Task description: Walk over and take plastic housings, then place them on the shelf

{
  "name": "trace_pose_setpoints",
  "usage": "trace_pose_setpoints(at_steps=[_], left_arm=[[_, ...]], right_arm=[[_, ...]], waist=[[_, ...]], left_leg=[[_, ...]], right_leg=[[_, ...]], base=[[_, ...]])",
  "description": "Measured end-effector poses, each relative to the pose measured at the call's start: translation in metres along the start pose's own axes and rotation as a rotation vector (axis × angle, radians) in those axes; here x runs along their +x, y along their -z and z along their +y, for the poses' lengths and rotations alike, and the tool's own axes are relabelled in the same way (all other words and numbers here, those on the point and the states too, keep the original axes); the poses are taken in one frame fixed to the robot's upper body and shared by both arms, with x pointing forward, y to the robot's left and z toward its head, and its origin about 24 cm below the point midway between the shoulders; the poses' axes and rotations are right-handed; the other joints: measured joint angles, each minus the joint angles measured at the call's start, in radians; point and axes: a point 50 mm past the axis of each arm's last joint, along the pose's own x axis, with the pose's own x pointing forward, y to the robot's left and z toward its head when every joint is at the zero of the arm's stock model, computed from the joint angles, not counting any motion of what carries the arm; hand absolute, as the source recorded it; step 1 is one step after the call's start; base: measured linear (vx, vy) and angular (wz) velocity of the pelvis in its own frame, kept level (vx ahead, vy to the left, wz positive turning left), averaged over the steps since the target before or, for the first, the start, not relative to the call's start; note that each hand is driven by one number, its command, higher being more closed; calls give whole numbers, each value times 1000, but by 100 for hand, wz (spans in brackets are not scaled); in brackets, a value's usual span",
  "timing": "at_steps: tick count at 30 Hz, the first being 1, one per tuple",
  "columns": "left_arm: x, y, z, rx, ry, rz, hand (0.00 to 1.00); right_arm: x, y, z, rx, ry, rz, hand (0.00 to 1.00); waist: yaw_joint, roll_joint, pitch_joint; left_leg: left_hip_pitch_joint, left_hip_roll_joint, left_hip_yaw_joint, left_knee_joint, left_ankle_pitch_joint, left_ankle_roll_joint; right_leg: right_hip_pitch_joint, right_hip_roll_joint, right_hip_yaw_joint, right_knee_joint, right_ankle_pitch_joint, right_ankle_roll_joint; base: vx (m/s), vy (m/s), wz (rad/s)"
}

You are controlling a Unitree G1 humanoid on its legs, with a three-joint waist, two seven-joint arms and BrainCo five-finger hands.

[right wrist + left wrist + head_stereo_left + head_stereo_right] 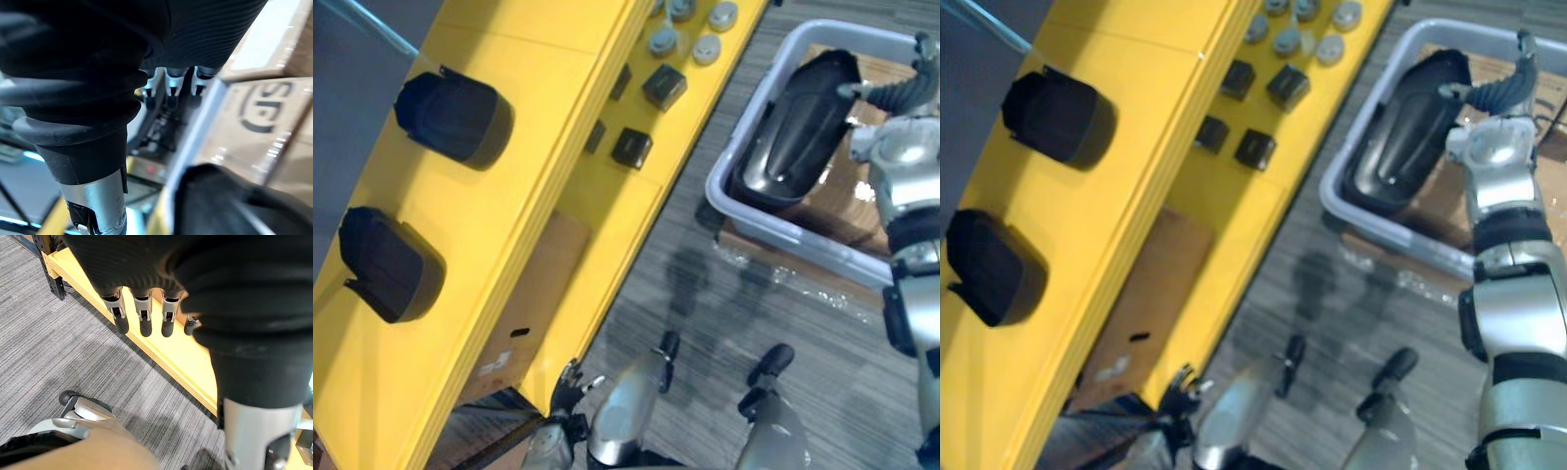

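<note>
- right arm [1513,313] enters from lower right, extended forward, nearly straight; silver wrist section past a dark band
- right hand [1503,90] at the arm's far end, dark ribbed cover showing; fingers [168,90] straight, side by side, holding nothing
- left hand [566,390] low, near the lower edge of the head views; fingers [142,318] straight, in a row, empty

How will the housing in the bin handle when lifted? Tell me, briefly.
The housing looks like a rigid moulded shell, so probably stiff and light for its bulk. Its glossy, curved surface may be slippery. It fills much of the bin, so it could catch on the rim.
</note>
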Motion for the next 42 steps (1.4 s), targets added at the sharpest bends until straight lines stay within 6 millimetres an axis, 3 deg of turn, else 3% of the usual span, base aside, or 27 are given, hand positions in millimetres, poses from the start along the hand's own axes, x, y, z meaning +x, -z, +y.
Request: trace_pose_setpoints(at_steps=[5, 19, 20, 25, 31, 34, 42], left_arm=[[0, 0, 0, 2, -1, 2, 0], [5, -4, -3, 22, 4, 2, 0], [5, -3, -3, 20, -1, 5, 0], [8, -4, -3, 4, -14, 11, 0], [11, -9, -6, 5, -14, 6, 0], [11, -10, -7, 2, -14, -7, 0], [12, -18, -12, -3, 13, -58, 0]], right_arm=[[-3, 23, 3, -58, -7, 102, 0], [-7, 39, 5, -79, -18, 195, 0], [-7, 39, 5, -79, -25, 194, 100], [-5, 37, -1, -84, -21, 187, 100], [-3, 40, -13, -206, -12, 233, 100], [-6, 49, -13, -334, -2, 301, 100], [-9, 60, -22, -589, 39, 367, 100]], waist=[[2, 0, 0], [26, 0, 0], [27, 0, 0], [32, 0, 0], [42, 0, 0], [55, 0, 0], [53, 0, 0]], left_leg=[[-4, -1, -2, 1, -1, -1], [-36, 11, -4, 28, -11, -12], [-37, 11, -4, 28, -11, -12], [-49, 11, -4, 30, -11, -12], [-56, 15, -5, 31, -11, -12], [-56, 15, -7, 30, -11, -12], [-53, 6, -21, 33, -11, -12]], right_leg=[[-7, -5, -2, 14, -10, 0], [-40, 4, 1, 31, -20, -10], [-40, 4, 1, 31, -20, -10], [-51, 3, 0, 33, -20, -10], [-58, 6, 0, 42, -17, -4], [-60, 5, -3, 50, -19, -4], [-48, -5, -16, 52, -19, -3]], base=[[0, 18, 2], [-29, 21, -1], [-18, 31, 0], [-9, 26, 0], [0, 0, 0], [-8, 18, 3], [-24, 46, 6]])
